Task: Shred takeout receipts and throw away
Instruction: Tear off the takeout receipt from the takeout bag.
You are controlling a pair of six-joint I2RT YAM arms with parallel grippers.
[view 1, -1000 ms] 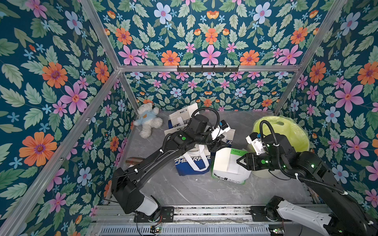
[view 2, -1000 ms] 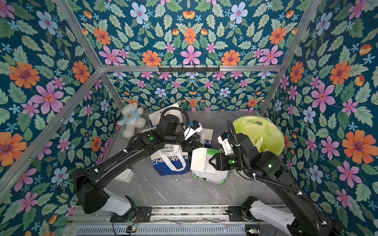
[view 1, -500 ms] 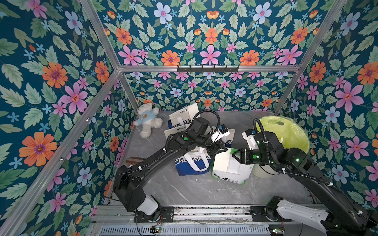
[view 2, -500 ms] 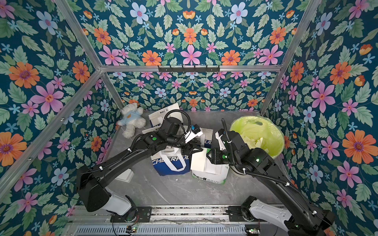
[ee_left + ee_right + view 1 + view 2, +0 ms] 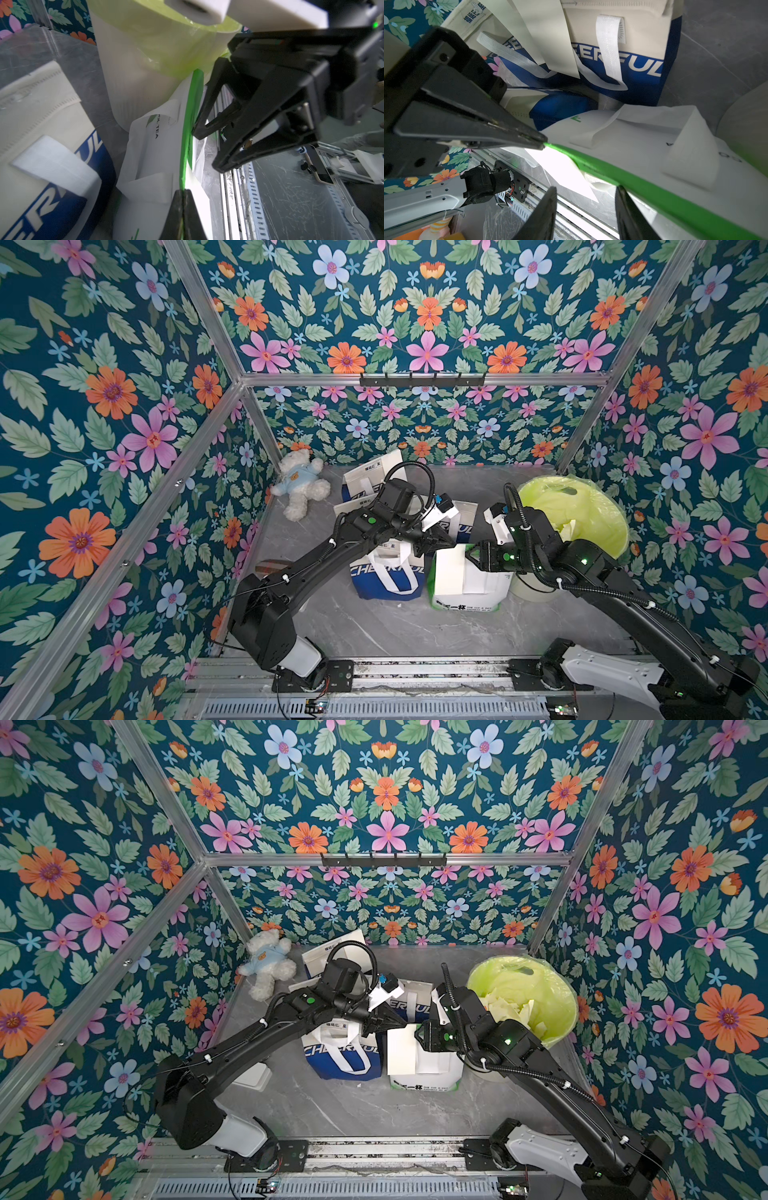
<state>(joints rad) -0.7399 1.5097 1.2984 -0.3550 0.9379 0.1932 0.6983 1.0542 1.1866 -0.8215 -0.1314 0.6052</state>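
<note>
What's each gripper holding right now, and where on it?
Left gripper pinches the green rim of the white bag, at one end; right gripper is open, holding nothing.

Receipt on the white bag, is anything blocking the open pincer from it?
Nothing visible does. In the right wrist view the receipt lies bare in front of the open right pincer. The left pincer is shut on the bag's green rim beside it.

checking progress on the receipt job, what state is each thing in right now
left gripper: shut on the green rim of the white bag
right gripper: open, at that rim
white bag: upright
receipt: untorn, against white bag's front
bin: upright, lined, paper scraps inside
front blue bag: upright
teddy bear: lying down
</note>
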